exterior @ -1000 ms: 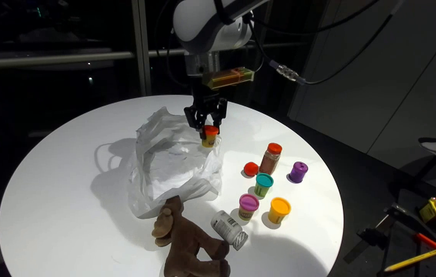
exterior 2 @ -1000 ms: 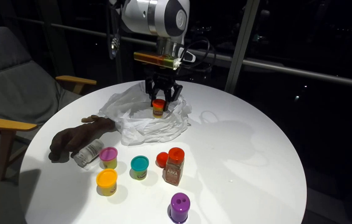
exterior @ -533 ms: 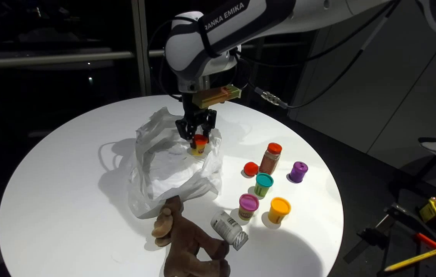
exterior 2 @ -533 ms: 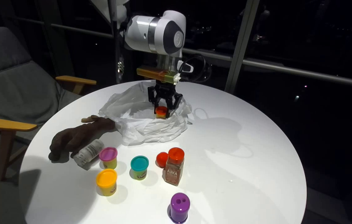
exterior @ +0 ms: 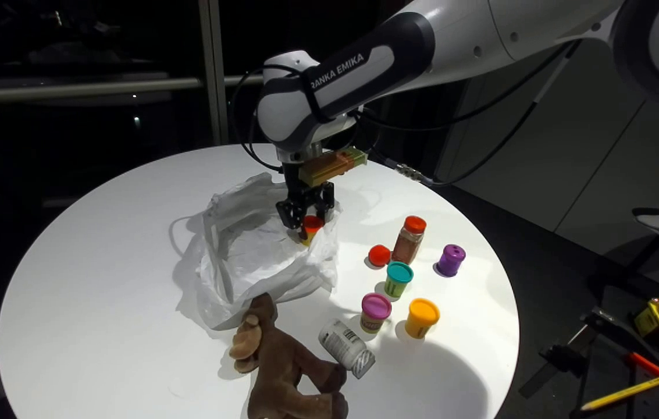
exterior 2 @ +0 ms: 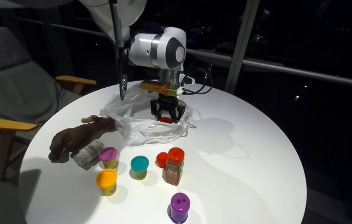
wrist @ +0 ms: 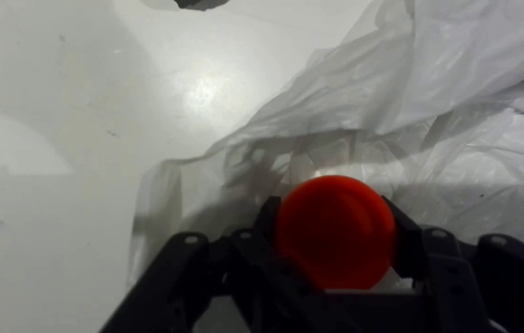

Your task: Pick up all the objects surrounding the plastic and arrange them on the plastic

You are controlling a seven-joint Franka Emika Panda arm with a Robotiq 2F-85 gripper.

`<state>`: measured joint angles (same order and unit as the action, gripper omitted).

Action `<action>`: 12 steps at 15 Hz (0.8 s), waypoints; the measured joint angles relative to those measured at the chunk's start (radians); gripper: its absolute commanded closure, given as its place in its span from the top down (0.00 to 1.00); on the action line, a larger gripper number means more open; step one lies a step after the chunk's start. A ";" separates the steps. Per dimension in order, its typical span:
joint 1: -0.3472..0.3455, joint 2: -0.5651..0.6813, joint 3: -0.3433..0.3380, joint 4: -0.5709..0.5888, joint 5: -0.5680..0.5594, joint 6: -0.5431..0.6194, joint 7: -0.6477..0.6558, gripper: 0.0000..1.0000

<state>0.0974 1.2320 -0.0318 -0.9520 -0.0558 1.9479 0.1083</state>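
Observation:
A white plastic bag [exterior: 300, 276] lies open on the round table. My gripper [wrist: 334, 226] is shut on a red-lidded yellow tub [exterior: 313, 223], held upright low inside the bag near its wall. In an exterior view the bag's wall hides all but the tub's red lid [exterior 2: 165, 120]. I cannot tell whether the tub touches the bottom. Outside the bag are a red ball [exterior: 379, 255], a red-lidded jar [exterior: 409, 240], a teal-lidded tub [exterior: 398, 279], a pink-lidded tub [exterior: 376, 312], an orange tub [exterior: 421, 318], a purple container [exterior: 451, 260], a white bottle [exterior: 345, 347] and a brown plush toy [exterior: 288, 372].
The white round table [exterior 2: 241, 174] bears everything. The plush toy touches the bag's edge, and the white bottle lies on its side by the toy's legs. The red ball stands close against the jar. A grey armchair [exterior 2: 11, 71] is beside the table.
My gripper has moved down with the red-lidded tub into the bag. The tub's body has gone behind the bag's wall in an exterior view. The objects outside the bag have not moved.

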 measured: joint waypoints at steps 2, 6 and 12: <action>-0.004 0.001 0.000 0.000 0.000 0.000 0.000 0.28; -0.008 0.001 -0.028 -0.002 -0.010 0.002 0.000 0.28; -0.013 -0.016 -0.076 -0.025 -0.040 0.001 -0.010 0.84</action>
<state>0.0846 1.2163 -0.1078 -0.9774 -0.0963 1.9489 0.0987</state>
